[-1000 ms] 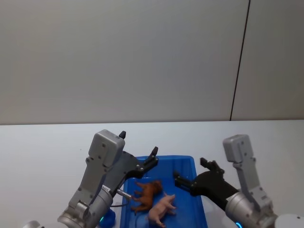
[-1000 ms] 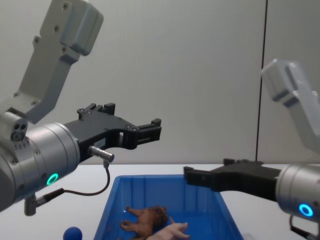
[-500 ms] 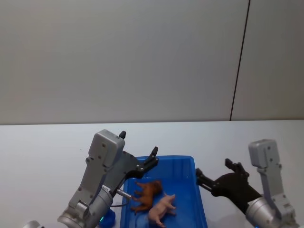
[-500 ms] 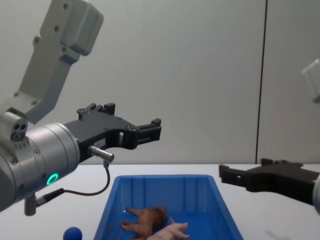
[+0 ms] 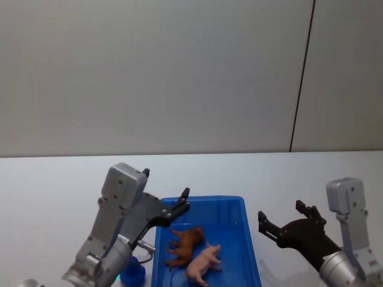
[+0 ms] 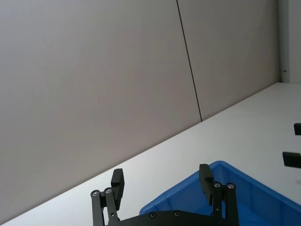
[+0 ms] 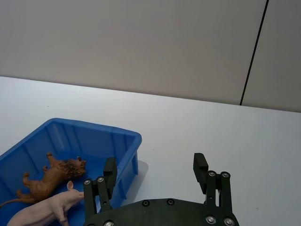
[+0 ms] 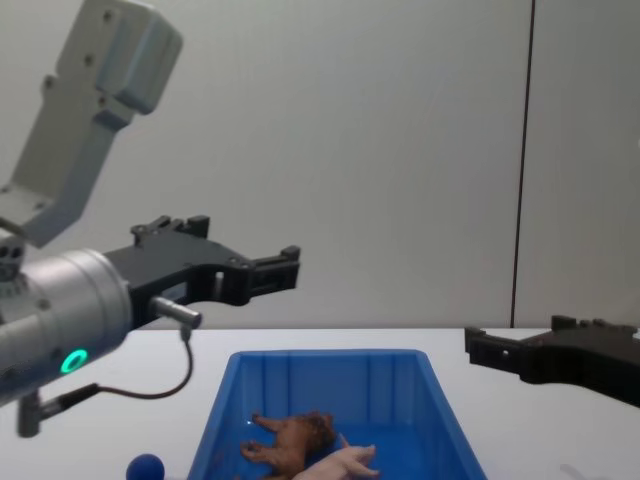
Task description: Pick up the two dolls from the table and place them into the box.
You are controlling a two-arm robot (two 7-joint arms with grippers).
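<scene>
Inside box [image 5: 232, 236]: pig [image 5: 202, 262], lion [image 5: 184, 242], probably touching. Left gripper [image 6: 161, 174] above its left rim, right gripper [image 5: 280, 210] off its right side; both wide, empty. Task looks complete.

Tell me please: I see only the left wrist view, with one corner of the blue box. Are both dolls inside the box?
Observer: Yes. The pink pig and the brown lion lie side by side on the floor of the box.
Operator: Where is the right gripper?
Observer: The right gripper is open and empty, over the table just right of the box.
Operator: How high is my left gripper?
Observer: The left gripper, open, hangs well above the box's far left corner.
</scene>
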